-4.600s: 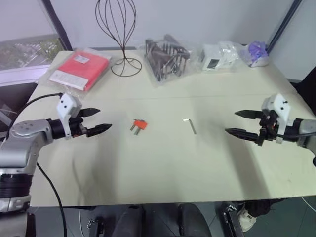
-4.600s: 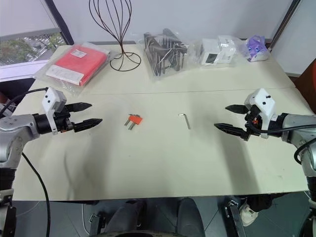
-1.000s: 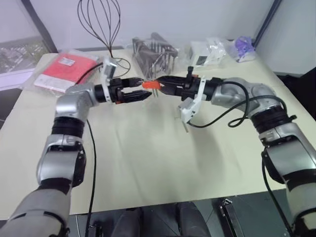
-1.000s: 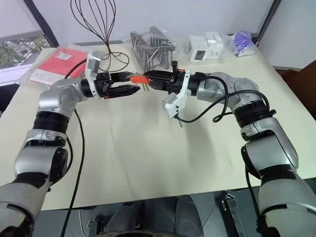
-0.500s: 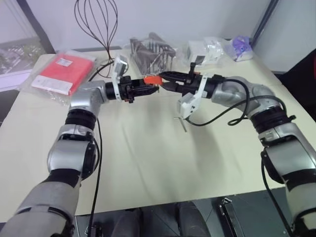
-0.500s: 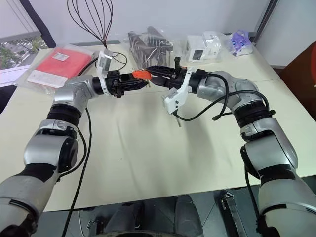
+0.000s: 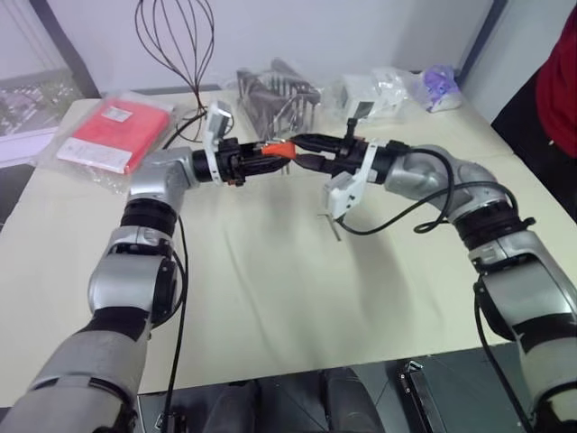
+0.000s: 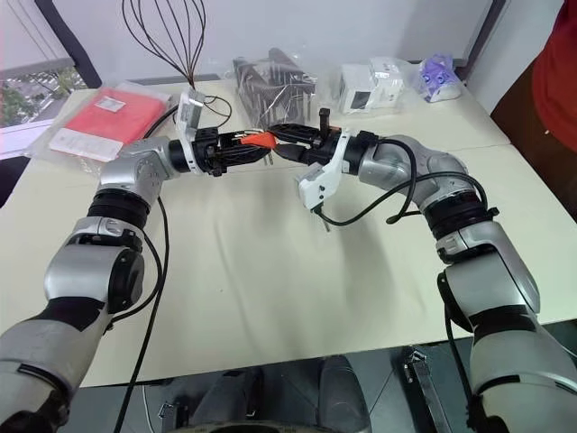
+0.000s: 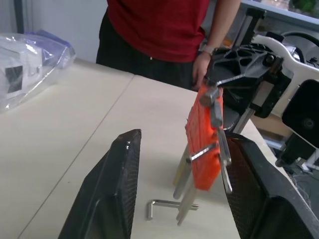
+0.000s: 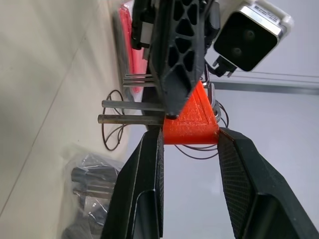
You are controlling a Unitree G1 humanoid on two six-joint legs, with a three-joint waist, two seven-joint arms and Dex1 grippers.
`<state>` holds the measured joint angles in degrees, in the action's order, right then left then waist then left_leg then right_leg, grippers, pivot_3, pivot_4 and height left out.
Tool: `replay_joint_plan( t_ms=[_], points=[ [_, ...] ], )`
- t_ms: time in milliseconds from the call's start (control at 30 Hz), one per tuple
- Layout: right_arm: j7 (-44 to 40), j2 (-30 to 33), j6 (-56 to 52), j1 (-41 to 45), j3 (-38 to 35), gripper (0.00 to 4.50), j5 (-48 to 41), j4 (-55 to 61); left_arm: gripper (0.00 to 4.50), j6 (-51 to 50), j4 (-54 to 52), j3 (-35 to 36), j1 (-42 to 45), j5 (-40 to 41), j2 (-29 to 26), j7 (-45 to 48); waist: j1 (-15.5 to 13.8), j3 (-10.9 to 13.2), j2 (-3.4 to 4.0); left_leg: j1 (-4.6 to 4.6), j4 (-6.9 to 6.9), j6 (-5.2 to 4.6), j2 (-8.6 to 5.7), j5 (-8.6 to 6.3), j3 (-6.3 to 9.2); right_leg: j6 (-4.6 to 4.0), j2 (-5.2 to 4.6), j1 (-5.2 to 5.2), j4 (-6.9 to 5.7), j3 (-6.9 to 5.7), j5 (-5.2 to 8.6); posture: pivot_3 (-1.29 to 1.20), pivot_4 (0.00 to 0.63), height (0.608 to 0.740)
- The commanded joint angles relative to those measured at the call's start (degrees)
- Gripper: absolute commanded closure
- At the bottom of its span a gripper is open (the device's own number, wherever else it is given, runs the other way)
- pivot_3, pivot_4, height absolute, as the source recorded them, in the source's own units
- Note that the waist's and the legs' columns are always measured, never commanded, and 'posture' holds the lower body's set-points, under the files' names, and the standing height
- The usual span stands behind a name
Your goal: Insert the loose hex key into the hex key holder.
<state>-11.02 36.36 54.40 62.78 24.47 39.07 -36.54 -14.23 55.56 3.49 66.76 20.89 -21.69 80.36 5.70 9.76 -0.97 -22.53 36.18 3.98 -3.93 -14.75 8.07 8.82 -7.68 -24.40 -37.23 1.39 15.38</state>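
Observation:
The hex key holder point(image 7: 280, 147), a small orange block with dark keys sticking out, is held up above the table between both arms. My right gripper point(image 7: 299, 144) is shut on it, its fingers point(image 10: 149, 179) pressing two sides of the orange block point(image 10: 192, 118). My left gripper point(image 9: 182, 139) is open around the holder point(image 9: 203, 144), which hangs close to one finger point(image 9: 251, 194). The loose hex key point(image 7: 333, 225), a thin silvery L, lies on the table below the right forearm, and is also seen as the loose hex key point(image 9: 169, 204) under the holder.
Along the table's far edge lie a red packet in clear plastic point(image 7: 113, 131), a wire stand point(image 7: 180, 36), a bagged grey rack point(image 7: 275, 90), a bagged white box point(image 7: 370, 90) and a purple item point(image 7: 437, 86). A person in a red shirt point(image 9: 159, 25) stands at the table's right side.
My left gripper moved right onto the holder, narrowed around it, then widened again. The right gripper kept its hold. A person in red has come into view at the right edge.

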Motion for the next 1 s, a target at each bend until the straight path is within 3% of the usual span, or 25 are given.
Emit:
replay_joint_plan(
  t_ms=[33,167,267,333,367,667,900,1000],
  points=[
    [-0.26,-0.18,-0.08,0.24,-1.57,3.54,-1.54,2.23,2.41,0.53,-1.49,1.6,1.75,0.54,0.3,-0.18,-0.04,0.0,0.0,0.0,0.01,0.0,0.0,0.0,0.0,0.0,0.0,0.0,0.0,0.0,0.0,0.0,0.15,0.74],
    [-0.64,-0.26,-0.35,-0.17,-1.67,3.54,-1.7,2.64,2.41,0.27,-1.62,1.81,1.82,0.74,0.73,0.09,-0.03,0.0,0.0,0.0,0.01,0.0,0.0,0.0,0.0,0.0,0.0,0.01,0.0,0.0,0.0,0.0,0.15,0.74],
    [-0.86,-0.36,-0.53,-0.45,-1.8,3.54,-1.83,2.97,3.28,0.08,-1.77,1.74,1.67,0.74,0.94,0.43,0.01,0.0,0.0,0.0,0.01,0.0,0.0,0.0,0.0,0.0,0.0,0.01,0.0,0.0,0.0,0.0,0.15,0.74],
    [-1.08,-0.44,-0.77,-0.71,-1.88,3.54,-2.04,3.31,4.27,0.03,-1.87,1.8,1.52,0.7,1.1,0.52,0.01,0.0,0.0,0.0,0.01,0.0,0.0,0.0,0.0,0.0,0.0,0.01,0.0,0.0,0.0,0.0,0.15,0.74],
    [-1.26,-0.46,-0.97,-0.91,-1.96,3.54,-2.26,3.49,4.48,0.09,-1.9,1.84,1.42,0.61,1.18,0.52,0.0,0.0,0.0,0.0,0.01,0.0,0.0,0.0,0.0,0.0,0.0,0.0,0.0,0.0,0.0,0.0,0.15,0.74],
    [-2.18,-0.77,-2.19,-1.37,-2.32,3.54,-3.5,3.74,4.48,1.17,-1.72,1.92,1.08,-0.18,1.34,-0.9,-0.01,0.0,0.0,0.0,0.02,0.0,0.0,0.0,0.0,0.0,0.0,0.01,0.0,0.0,0.0,0.0,0.15,0.74],
    [-10.22,-0.43,-9.49,-5.93,-4.35,0.06,-11.94,5.18,4.5,1.0,-5.33,0.94,-1.48,-0.87,-0.55,-0.34,0.01,0.0,0.0,0.0,0.03,0.0,0.0,0.0,0.0,0.0,0.0,0.02,-0.01,0.0,0.0,0.0,0.15,0.74],
    [-15.63,-0.82,-19.19,-9.94,-7.03,0.06,-17.48,8.25,4.5,1.72,-10.23,-0.39,-5.0,-2.07,-2.01,-0.55,0.0,0.0,0.0,0.0,0.03,0.0,0.0,0.0,0.0,0.0,0.0,0.03,-0.03,0.0,0.0,0.0,0.15,0.74]
  ],
)
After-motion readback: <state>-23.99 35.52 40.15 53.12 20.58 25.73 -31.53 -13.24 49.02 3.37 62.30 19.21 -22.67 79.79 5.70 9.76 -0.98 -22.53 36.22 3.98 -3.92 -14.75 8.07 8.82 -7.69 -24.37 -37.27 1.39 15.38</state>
